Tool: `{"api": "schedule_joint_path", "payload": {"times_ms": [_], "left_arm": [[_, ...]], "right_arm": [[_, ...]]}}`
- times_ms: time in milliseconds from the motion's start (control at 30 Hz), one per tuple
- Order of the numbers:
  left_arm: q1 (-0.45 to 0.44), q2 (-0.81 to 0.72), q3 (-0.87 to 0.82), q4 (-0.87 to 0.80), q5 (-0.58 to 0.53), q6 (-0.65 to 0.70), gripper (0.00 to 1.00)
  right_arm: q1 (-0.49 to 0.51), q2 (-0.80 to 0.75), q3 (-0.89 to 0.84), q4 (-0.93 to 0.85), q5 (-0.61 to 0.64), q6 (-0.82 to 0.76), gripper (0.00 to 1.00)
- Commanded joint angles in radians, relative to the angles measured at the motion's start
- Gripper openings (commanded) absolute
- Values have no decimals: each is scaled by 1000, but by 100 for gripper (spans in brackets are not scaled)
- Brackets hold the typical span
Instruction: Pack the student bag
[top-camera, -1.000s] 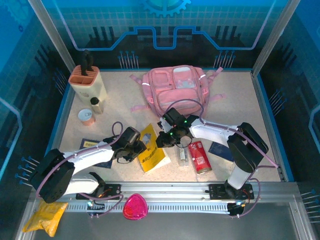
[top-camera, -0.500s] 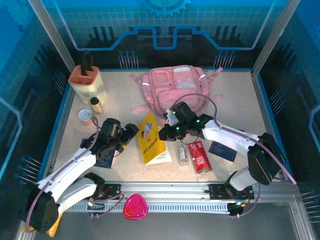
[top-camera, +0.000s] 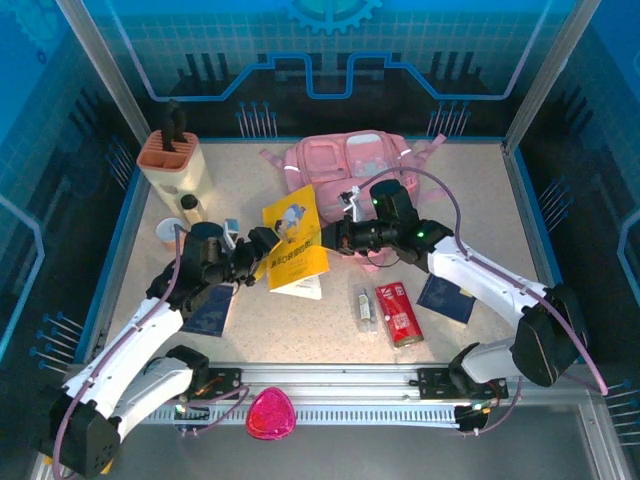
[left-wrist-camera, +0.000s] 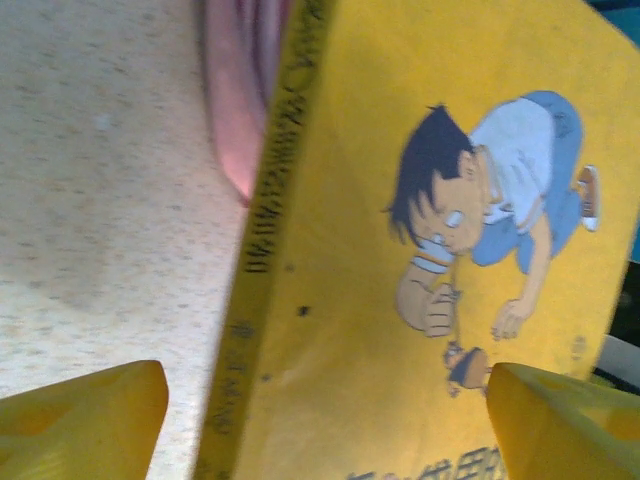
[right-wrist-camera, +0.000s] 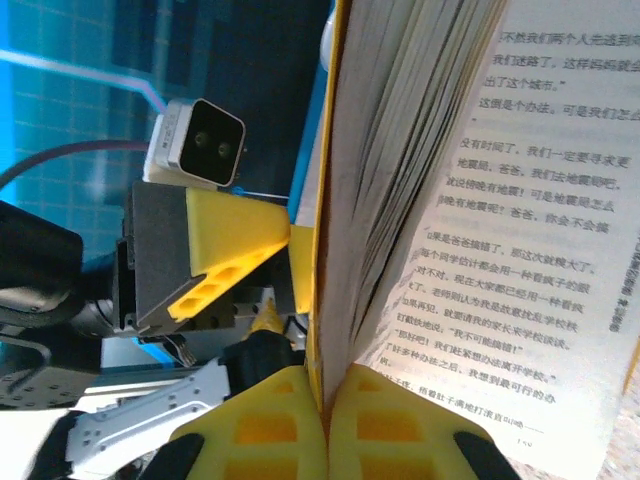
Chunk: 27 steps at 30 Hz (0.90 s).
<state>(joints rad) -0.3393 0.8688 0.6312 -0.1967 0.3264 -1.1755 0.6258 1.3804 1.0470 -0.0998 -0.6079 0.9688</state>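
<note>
While right hand (right-wrist-camera: 325, 398) pinches the book (top-camera: 290, 240) (tilted), left hand (top-camera: 262, 255) gapes.

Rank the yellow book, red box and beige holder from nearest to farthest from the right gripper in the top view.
1. yellow book: clamped in the right gripper, on its left.
2. red box: lying toward the near edge, on the right.
3. beige holder: standing in the far-left corner.

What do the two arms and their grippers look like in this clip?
Both arms have white shell links between black joint housings, with a purple cable looping along each: left arm, right arm. The left gripper and right gripper carry yellow wedge-shaped plastic fingers with ribbed cut-outs. A small pale camera box sits on the left wrist.
</note>
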Motion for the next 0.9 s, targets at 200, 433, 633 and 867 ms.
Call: {"api": "schedule_joint_path", "payload": {"times_ms": [200,433,633,867], "left_arm": [[2,-10,27,229,98,-86,51],[-3,-7,13,320,95,-121,23],[-3,2,57,315,81,-97,4],[-5,23,101,376,70,-93,0]], "right_arm": [[-16,34,-30,156,-54,36,0],[-19,48,-41,150,-54,31,4],[-33,25,-42,102,-50,9,21],[-84,-33,-60,2,-37,-20,72]]}}
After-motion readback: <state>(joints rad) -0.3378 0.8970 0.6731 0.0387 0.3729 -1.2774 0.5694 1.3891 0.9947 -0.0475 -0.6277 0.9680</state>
